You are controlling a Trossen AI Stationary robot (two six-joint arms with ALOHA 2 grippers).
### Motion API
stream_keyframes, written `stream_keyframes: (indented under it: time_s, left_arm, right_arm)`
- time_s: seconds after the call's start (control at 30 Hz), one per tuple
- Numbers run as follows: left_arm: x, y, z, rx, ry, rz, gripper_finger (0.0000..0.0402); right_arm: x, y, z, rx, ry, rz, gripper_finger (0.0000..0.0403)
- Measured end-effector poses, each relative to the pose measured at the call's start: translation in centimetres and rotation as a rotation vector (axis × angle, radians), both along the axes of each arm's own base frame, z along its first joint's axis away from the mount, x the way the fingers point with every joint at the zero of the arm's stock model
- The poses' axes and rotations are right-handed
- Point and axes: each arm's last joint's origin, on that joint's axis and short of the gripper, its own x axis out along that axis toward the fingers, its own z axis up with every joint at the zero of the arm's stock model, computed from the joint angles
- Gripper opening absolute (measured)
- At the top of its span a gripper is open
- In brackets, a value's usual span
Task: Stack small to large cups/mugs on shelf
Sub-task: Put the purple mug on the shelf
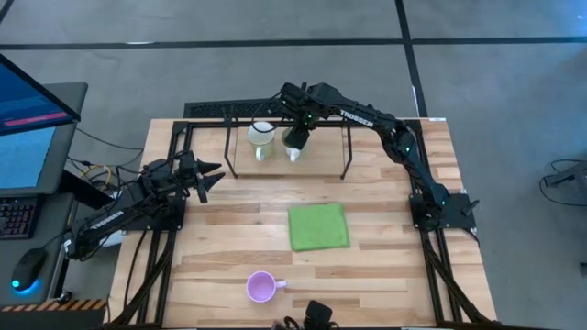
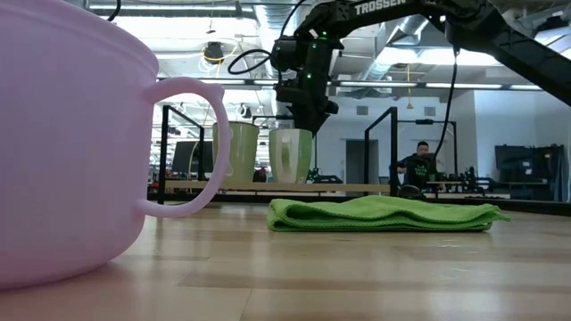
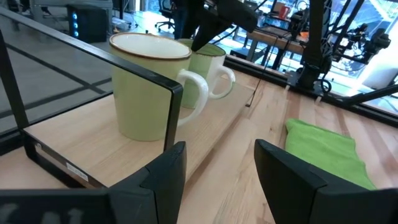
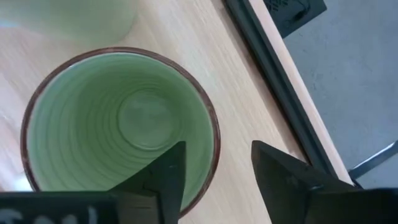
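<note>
At the centre of the high view lies the table (image 1: pixel 238 266), a slatted wooden top filling most of the frame. Along its upper edge stands the shelf (image 1: pixel 321 158), a pale board in a black wire frame. The right arm (image 1: pixel 404 147) enters from the right of the frame and reaches to upper centre; the left arm (image 1: pixel 128 206) rests at left centre, its gripper close beside the shelf's left end. A green cloth (image 1: pixel 318 226) lies flat just right of centre.

On the shelf, the white mug (image 1: pixel 261 138) sits upright at upper centre, and the green mug (image 1: pixel 295 154) stands just beside it to the right, mostly hidden beneath the right gripper (image 1: pixel 295 142). In the low view both mugs stand side by side on the board, the green mug (image 2: pixel 292 155) directly under the gripper. The right wrist view looks straight down into this mug (image 4: pixel 118 124); the fingers (image 4: pixel 168 180) stand apart, one over the bowl and one outside the rim (image 4: pixel 214 146), and contact with the rim cannot be made out.

The pink mug (image 1: pixel 262 287) sits upright near the lower edge, centre-left, handle to the right, far from the shelf.

The left gripper (image 1: pixel 209 180) points toward the shelf, its fingers (image 3: pixel 168 174) apart and holding nothing.
</note>
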Motion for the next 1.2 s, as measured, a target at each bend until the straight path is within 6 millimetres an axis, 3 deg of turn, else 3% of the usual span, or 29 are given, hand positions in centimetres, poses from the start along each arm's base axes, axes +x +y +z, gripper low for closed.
stream_keyframes:
  time_s: [0.33,0.63,0.93,1.2]
  left_arm:
    - [0.0,-0.1,0.0,-0.003,-0.002,-0.018,0.018]
    - [0.0,-0.1,0.0,-0.005,-0.002,-0.025,0.018]
    - [0.0,-0.1,0.0,-0.005,-0.003,-0.024,0.018]
    - [0.0,-0.1,0.0,-0.005,-0.003,-0.024,0.018]
  right_arm:
    - [0.0,0.3,0.5,-0.005,-0.004,0.006,0.0206]
    - [-0.9,0.7,3.0,-0.053,-0.05,-0.002,0.0209]
    - [-3.1,2.7,8.7,-0.123,-0.193,0.006,0.021]
    - [-6.6,6.8,15.3,-0.223,-0.342,0.053,0.021]
